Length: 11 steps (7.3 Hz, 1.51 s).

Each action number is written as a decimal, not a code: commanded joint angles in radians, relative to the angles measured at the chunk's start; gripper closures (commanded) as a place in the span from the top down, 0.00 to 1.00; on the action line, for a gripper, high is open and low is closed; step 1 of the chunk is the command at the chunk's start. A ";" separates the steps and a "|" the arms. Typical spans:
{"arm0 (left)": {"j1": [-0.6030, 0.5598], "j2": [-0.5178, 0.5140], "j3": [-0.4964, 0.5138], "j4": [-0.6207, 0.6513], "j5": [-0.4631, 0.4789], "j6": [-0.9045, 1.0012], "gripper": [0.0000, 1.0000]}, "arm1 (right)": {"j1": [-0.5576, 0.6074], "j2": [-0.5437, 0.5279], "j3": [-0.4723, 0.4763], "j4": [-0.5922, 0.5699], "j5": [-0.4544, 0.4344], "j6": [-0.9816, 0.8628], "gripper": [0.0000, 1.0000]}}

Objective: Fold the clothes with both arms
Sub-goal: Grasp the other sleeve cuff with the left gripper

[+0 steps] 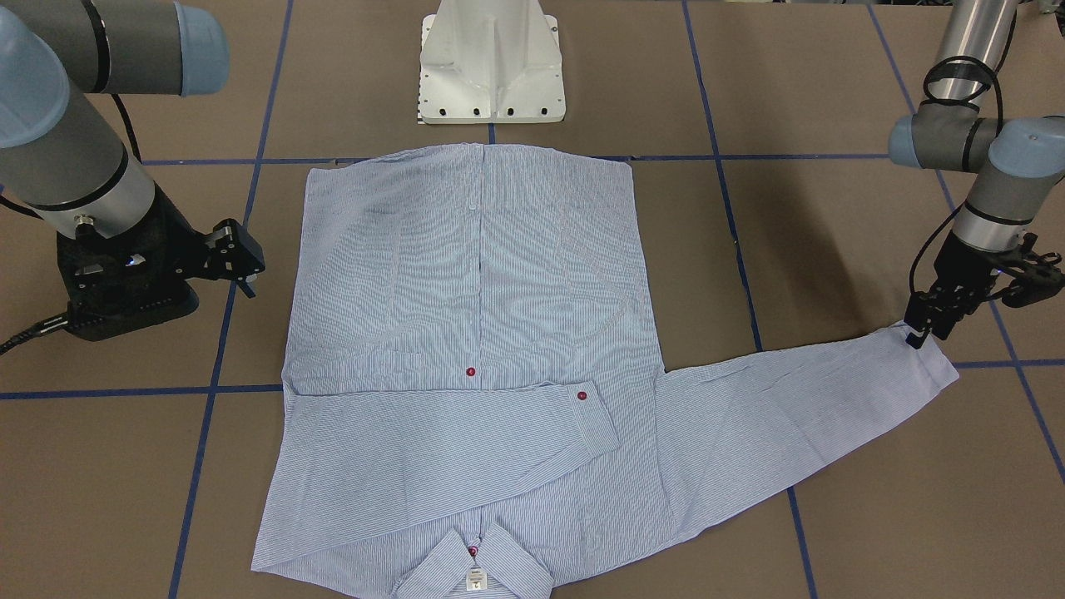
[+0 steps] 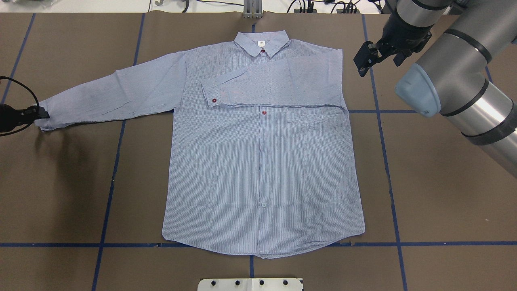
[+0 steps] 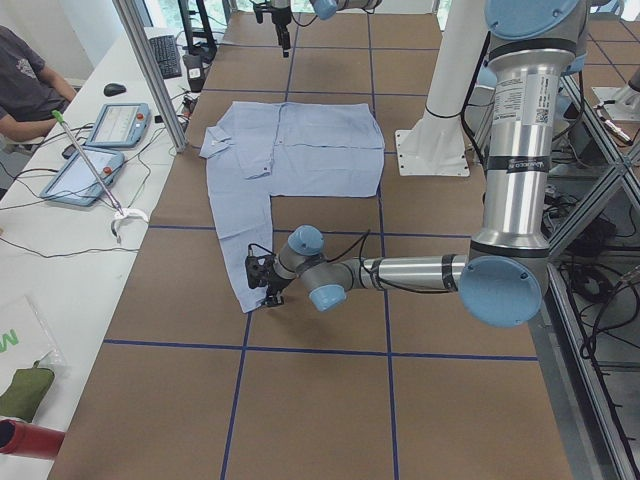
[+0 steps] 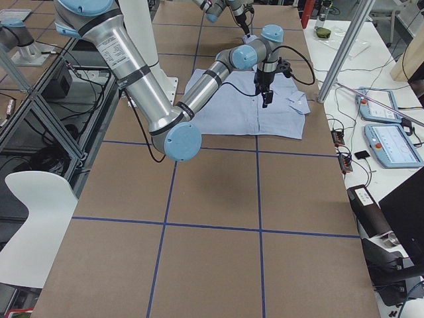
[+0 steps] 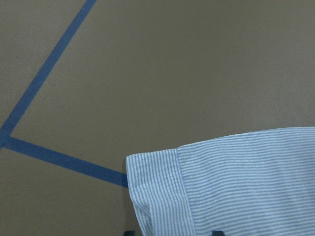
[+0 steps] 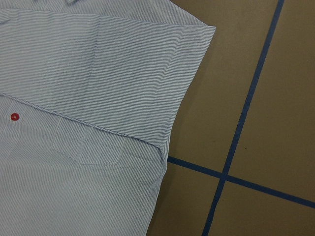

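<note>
Shirt (image 2: 262, 161) lies flat on the bench (image 2: 444, 182), front up and buttoned. The collar (image 2: 262, 42) is at the edge far from the robot and the hem is toward the white pedestal (image 1: 491, 62).

The sleeve on the robot's right (image 2: 282, 83) is folded across the chest. Its red-buttoned cuff (image 2: 214, 100) lies past the button line, and the chest pocket (image 2: 311, 117) shows just below the fold.

The other sleeve (image 2: 113, 95) runs straight out to the robot's left, flat on the brown surface and crossing a blue tape line (image 2: 117, 153).

There's the left end effector (image 1: 926, 334), down low at the very end of that sleeve, touching the outer cuff (image 5: 157, 187). Its wrist camera shows it spread, with the cuff's corner sitting in the gap. It's closing on the cuff, nothing pinched yet.

The right end effector (image 2: 363, 60) hangs over bare bench just beside the folded shoulder. Its fingers are apart and it grasps nothing, and its wrist camera looks down on that shoulder edge.
</note>
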 commanded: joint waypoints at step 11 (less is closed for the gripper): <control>-0.002 0.011 -0.020 -0.004 -0.012 0.000 0.00 | -0.005 -0.002 0.004 0.002 -0.006 0.002 1.00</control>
